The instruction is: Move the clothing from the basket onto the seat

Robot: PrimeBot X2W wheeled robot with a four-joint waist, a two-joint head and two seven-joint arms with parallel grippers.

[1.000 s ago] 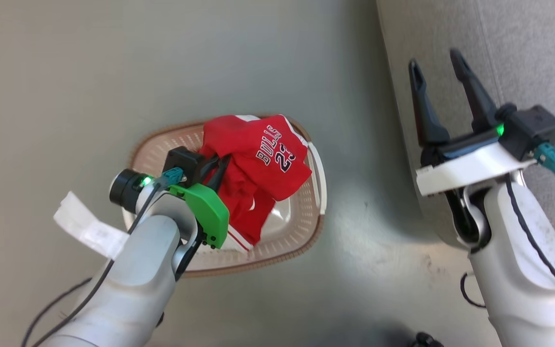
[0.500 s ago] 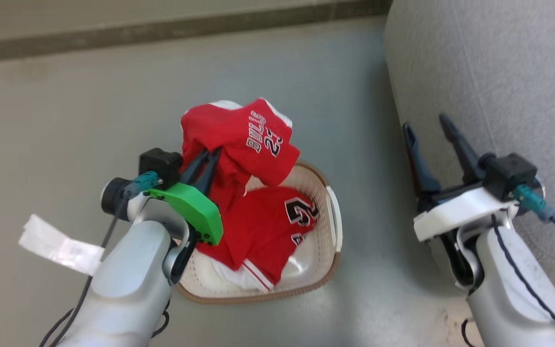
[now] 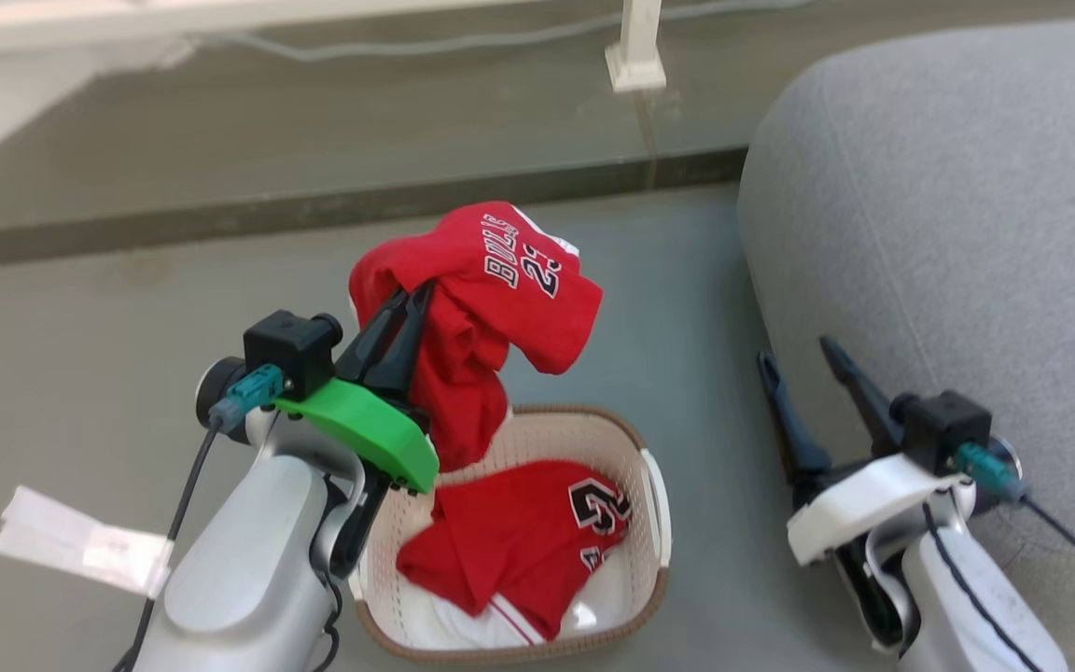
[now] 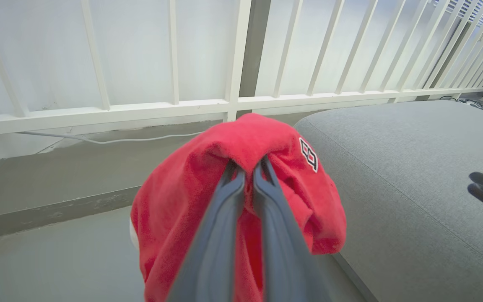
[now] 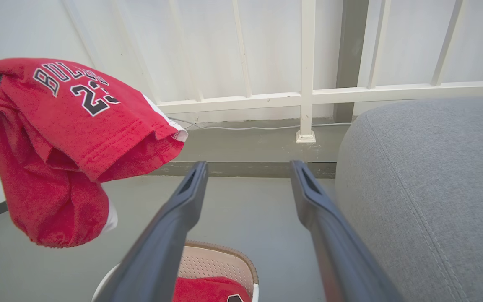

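The basket (image 3: pixel 558 412) stood on a smooth grey-green floor (image 3: pixel 127 355). Above the basket's left rim, the left gripper (image 3: pixel 410 301) hung with its jaws pinched tight on a fold of 1 red garment (image 3: pixel 500 280). The cloth drooped from the jaws over the basket's far-left corner. It looked clear of the rim, and its "BULLS 23" lettering faced up.

The other garment (image 3: pixel 509 541) lay crumpled inside the basket, with white, red-striped trim showing at its near edge.

To the right of the basket, the right gripper (image 3: pixel 797 353) hovered over the floor with its jaws spread wide and nothing between them. It was just beside the rounded flank of the seat (image 3: pixel 948 233). That big grey fabric cushion, with stitched seams, stood further right of the basket.

Beyond the basket a dark strip (image 3: pixel 314 210) crossed the floor at the foot of a low ledge (image 3: pixel 360 121). A white cable (image 4: pixel 111 140) trailed along the ledge. A white railing (image 4: pixel 233 102) rose from it against a pale wall.

Left of the basket, past the left forearm, a paper label (image 3: pixel 80 546) showed.
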